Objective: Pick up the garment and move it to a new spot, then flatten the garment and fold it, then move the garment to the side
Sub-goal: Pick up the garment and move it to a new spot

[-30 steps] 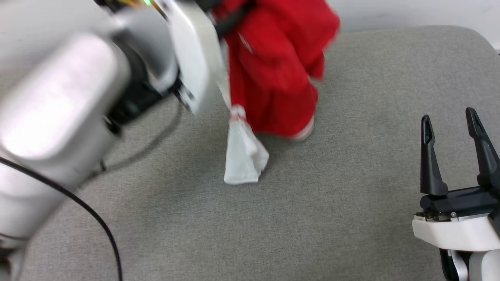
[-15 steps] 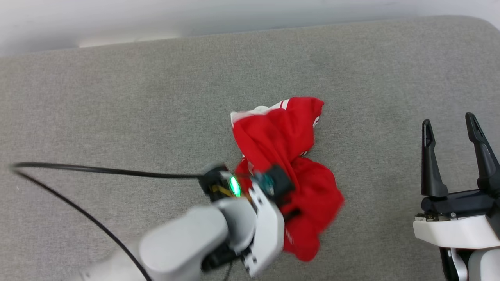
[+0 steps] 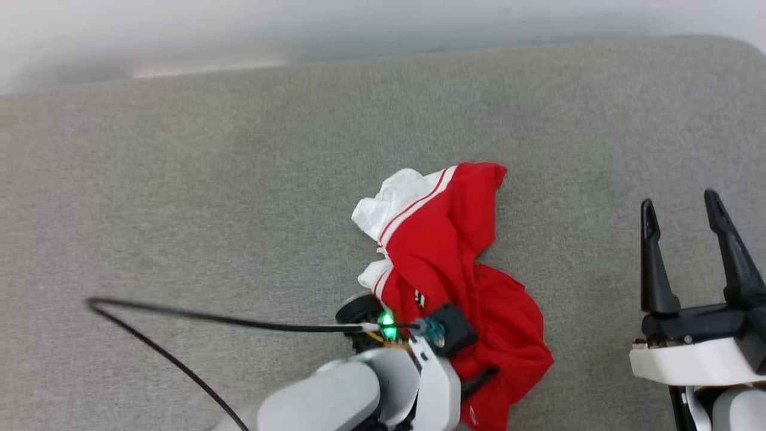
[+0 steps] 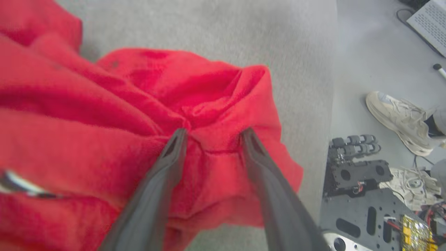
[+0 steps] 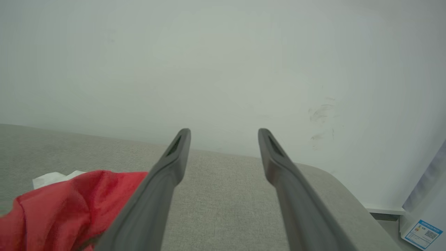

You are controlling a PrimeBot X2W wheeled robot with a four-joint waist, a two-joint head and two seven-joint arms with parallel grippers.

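The left end effector [image 4: 212,134] is seen partly open, with its fingertips in the red cloth and a fold between them; a grip cannot be confirmed. The garment [image 3: 446,251] lies crumpled at the middle of the grey padded surface [image 3: 179,179]. To its right, the right end effector [image 3: 679,200] is held wide open and empty. The print on a blue label [image 5: 423,233] is too small to be read.

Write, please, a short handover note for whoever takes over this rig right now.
Left gripper: open, tips down at the crumpled red jersey T-shirt with white sleeves; no firm grip apparent.
Right gripper: open, empty, off to the T-shirt's right, not touching it.
T-shirt: bunched in a heap on the grey fabric surface, one white sleeve showing at the far side.
Done: T-shirt set down.
Left: flatten it, fold it, move it to the side.
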